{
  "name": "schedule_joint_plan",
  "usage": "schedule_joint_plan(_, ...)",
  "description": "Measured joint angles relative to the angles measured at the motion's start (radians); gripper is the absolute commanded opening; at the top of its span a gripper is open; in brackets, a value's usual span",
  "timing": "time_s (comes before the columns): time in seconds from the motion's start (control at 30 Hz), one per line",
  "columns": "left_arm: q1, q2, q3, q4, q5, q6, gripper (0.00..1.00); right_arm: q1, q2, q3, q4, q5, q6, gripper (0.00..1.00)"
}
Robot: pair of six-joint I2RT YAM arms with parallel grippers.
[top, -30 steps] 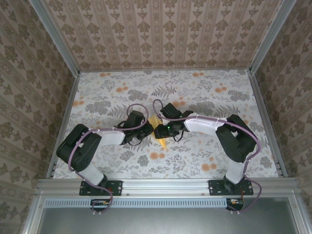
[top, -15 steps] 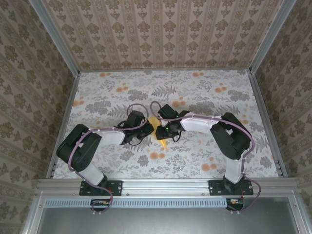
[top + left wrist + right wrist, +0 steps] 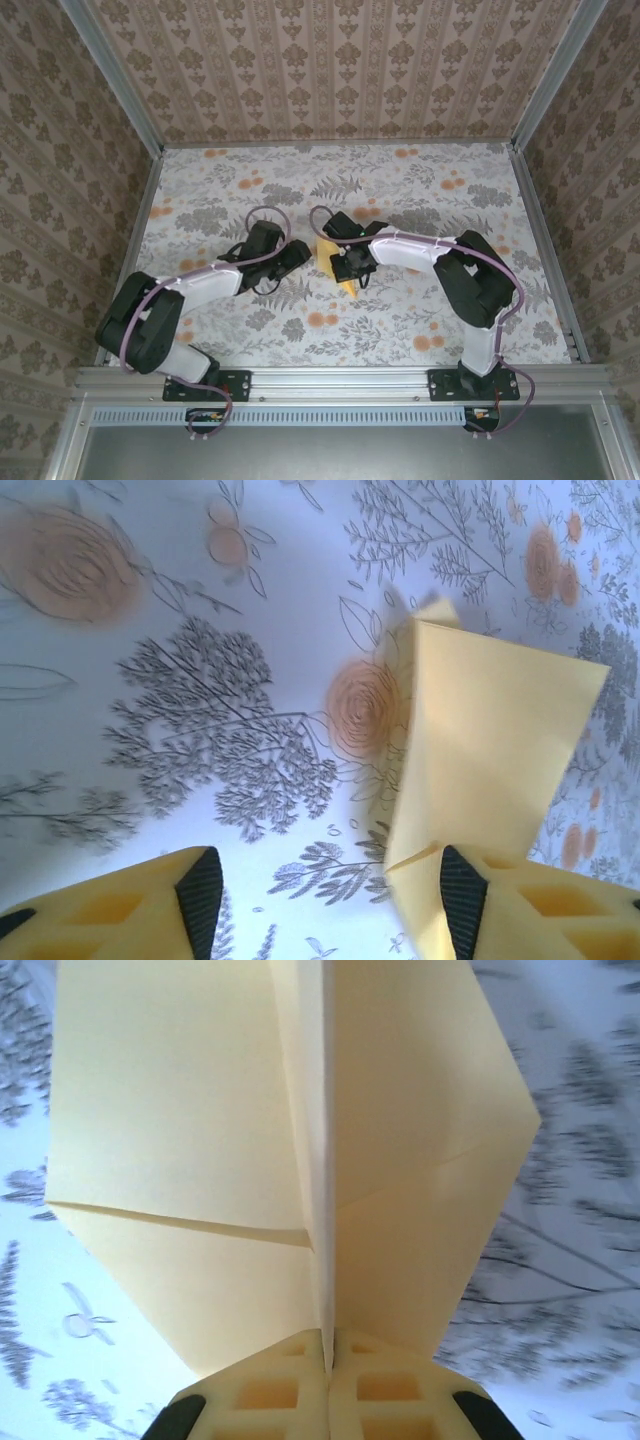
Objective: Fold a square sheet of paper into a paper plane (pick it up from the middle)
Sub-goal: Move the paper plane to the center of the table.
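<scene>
The right fingers (image 3: 327, 1352) are closed on the plane's (image 3: 190, 1120) centre crease, mid-counter (image 3: 420, 200). The left fingers (image 3: 296, 252) stand open, with the plane's edge by the inner side of their right one.

Bent at both elbows, reaching from the near edge toward the middle, wrists close together. On the left, yellow two-finger gripper with black pads (image 3: 330, 895) spread wide apart. On the right, same yellow two-finger gripper (image 3: 327, 1350) pressed together, pinching the folded yellow-orange paper plane (image 3: 190, 1140) along its centre crease.
</scene>
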Motion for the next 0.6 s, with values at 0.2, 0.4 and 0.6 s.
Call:
schedule_joint_plan(0.2, 0.048, -0.057, 0.028, -0.173, -0.075, 0.065, 0.94, -0.041, -0.003, 0.008, -0.049, 0.092, 0.016, 0.14)
schedule_joint_plan(0.4, 0.056, -0.066, 0.041, -0.269, -0.12, 0.105, 1.0, -0.058, 0.006, 0.022, -0.06, 0.093, 0.027, 0.19)
schedule_joint_plan(0.6, 0.056, -0.066, 0.041, -0.307, -0.134, 0.116, 1.0, -0.06, 0.036, 0.031, -0.06, 0.087, 0.035, 0.19)
